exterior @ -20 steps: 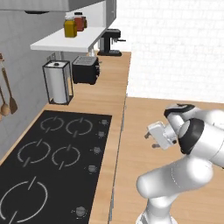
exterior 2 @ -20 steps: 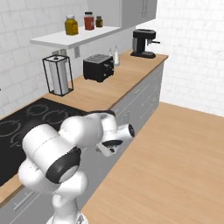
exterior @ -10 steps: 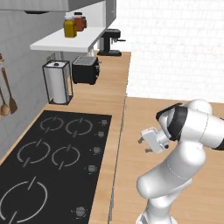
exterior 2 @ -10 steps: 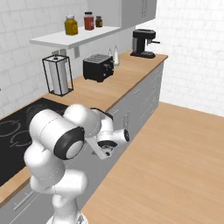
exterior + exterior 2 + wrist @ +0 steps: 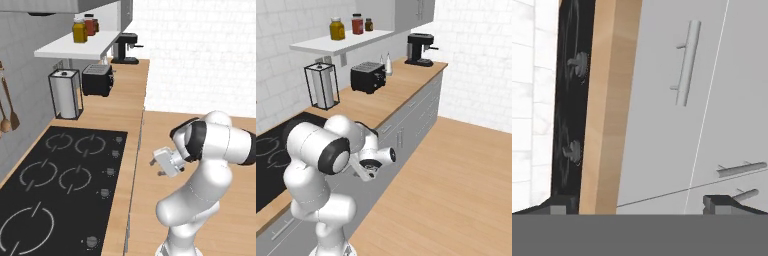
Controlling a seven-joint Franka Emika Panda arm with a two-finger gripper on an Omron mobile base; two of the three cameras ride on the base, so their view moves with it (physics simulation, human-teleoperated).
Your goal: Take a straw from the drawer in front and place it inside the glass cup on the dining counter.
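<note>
My gripper [image 5: 641, 205] is open, its two dark fingertips [image 5: 559, 202] set wide apart with nothing between them. It faces the shut drawer [image 5: 657, 125], a light grey front panel with a bar handle [image 5: 687, 62], just under the wood worktop edge [image 5: 607, 110]. From the left base camera, the gripper [image 5: 155, 168] hangs beside the worktop edge, level with the hob. From the right base camera, the gripper [image 5: 367, 171] points at the grey cabinet fronts. The straw is hidden, and the glass cup and the dining counter are out of view.
A black hob [image 5: 60, 175] with knobs [image 5: 577, 62] fills the near worktop. Behind it stand a paper towel holder [image 5: 65, 94], a black toaster [image 5: 97, 79] and a coffee machine [image 5: 125, 47]. Jars sit on a shelf [image 5: 80, 45]. Open wood floor [image 5: 456, 185] lies to the right.
The hand has swung left and slightly down toward the cabinet front, turning to face it. The jaws have stayed open.
</note>
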